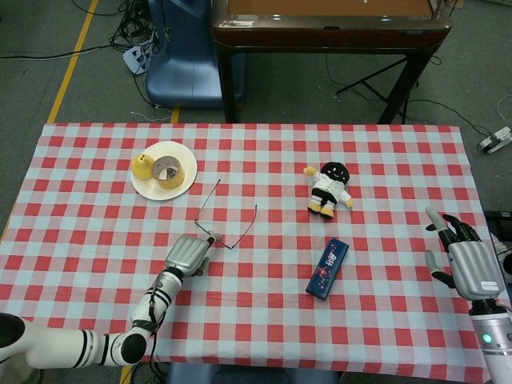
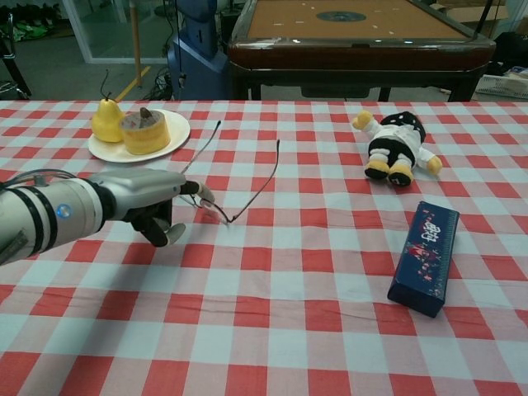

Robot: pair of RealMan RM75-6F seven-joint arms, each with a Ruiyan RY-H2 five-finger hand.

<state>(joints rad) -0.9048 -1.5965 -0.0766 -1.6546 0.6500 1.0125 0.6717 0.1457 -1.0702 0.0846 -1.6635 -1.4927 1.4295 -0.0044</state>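
- Currently the left hand (image 2: 153, 206) sits low over the desk (image 1: 96, 240), left of centre and toward the near edge, fingertips at the lens end of the wire-frame glasses (image 1: 226, 218).
- Grip: in the chest view one fingertip looks to be on the near lens rim, the thumb apart from it; contact seems real, but the thin frame is partly hidden behind the fingers, so how firm the touch is can't be read.
- Glasses lie just ahead of the left hand, toward the far edge. Both temple arms are open and run from the lenses toward the far edge, so the long axis goes near-to-far, slightly angled right.
- Temple tips look raised off the cloth in the chest view; can't confirm from the head view.
- Right hand (image 1: 468, 260) hovers at the desk's right edge, fingers apart, holding nothing, well apart from the glasses. Left hand is clearly the nearer one.
- Neighbours: plate (image 1: 186, 178) with pear (image 1: 142, 166) and small cake (image 1: 167, 170) toward the far-left corner; plush doll (image 1: 328, 189) right of centre; dark blue box (image 1: 327, 268) toward the near edge, right of centre.
- Room: open cloth on all sides of the glasses, and toward the near edge behind the left hand. Plate is the closest obstacle, near but apart from the temple tips.
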